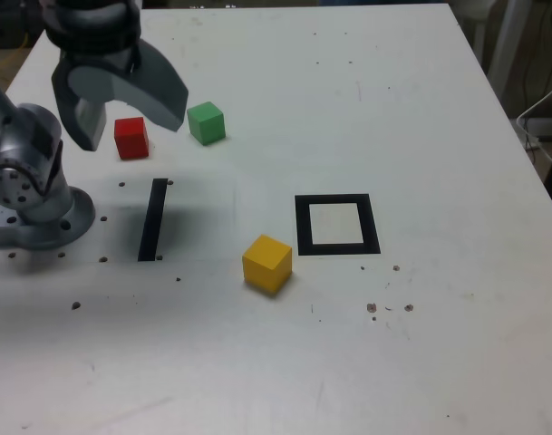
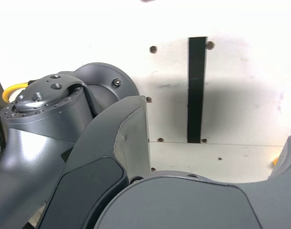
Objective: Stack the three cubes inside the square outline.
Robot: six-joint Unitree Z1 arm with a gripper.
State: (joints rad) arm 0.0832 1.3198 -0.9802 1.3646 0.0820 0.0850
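My gripper (image 1: 126,113) hangs open near the far left corner in the exterior view, with nothing between its jaws. The red cube (image 1: 131,138) sits on the table just below it in that picture, apart from the fingers. To the right of the red cube is the green cube (image 1: 206,122). The yellow cube (image 1: 267,263) lies nearer the front, just left of the square outline (image 1: 337,199), whose white centre holds nothing. The wrist view shows two grey fingers (image 2: 128,143) and the arm's base (image 2: 45,109), but no whole cube.
A straight black strip (image 1: 152,220) (image 2: 197,90) is taped beside the arm's base (image 1: 35,195) at the exterior view's left. Small dark holes and specks dot the white table (image 1: 421,118). The table's right edge borders cables and a frame.
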